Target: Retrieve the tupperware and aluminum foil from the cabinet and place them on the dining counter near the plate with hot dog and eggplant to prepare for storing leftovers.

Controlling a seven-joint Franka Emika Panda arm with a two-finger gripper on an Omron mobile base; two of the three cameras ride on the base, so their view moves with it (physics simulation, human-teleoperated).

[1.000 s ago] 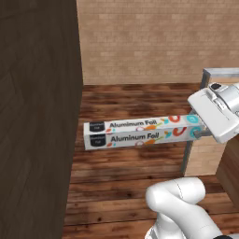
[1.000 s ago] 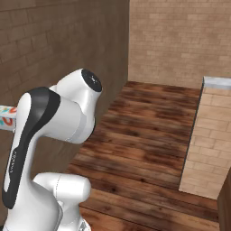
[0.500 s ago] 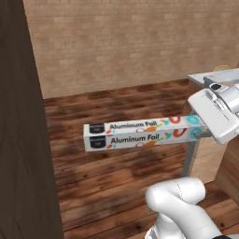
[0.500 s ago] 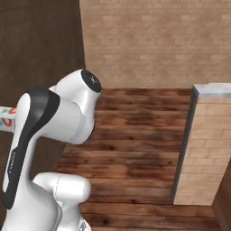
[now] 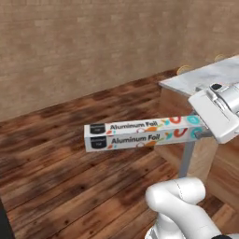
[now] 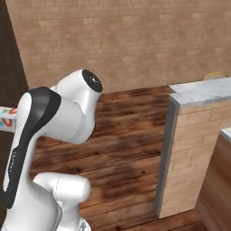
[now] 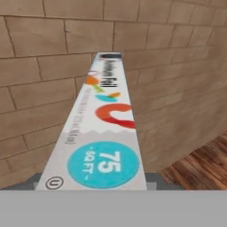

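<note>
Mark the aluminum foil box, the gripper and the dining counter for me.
aluminum foil (image 5: 140, 133): left base view, middle of the carton's printed side.
gripper (image 5: 201, 131): left base view, at the carton's teal end, where it is clamped.
dining counter (image 6: 203, 90): right base view, bare marble top.

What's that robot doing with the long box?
The white robot arm is carrying a long slim white carton printed "Aluminum Foil". Its gripper is shut on the teal end, and the carton sticks out level in the air above the brown wooden floor, black end leading. A brick wall is ahead, and the corner of a white-grey marble counter is just beside the hand. The carton isn't set down yet.
</note>
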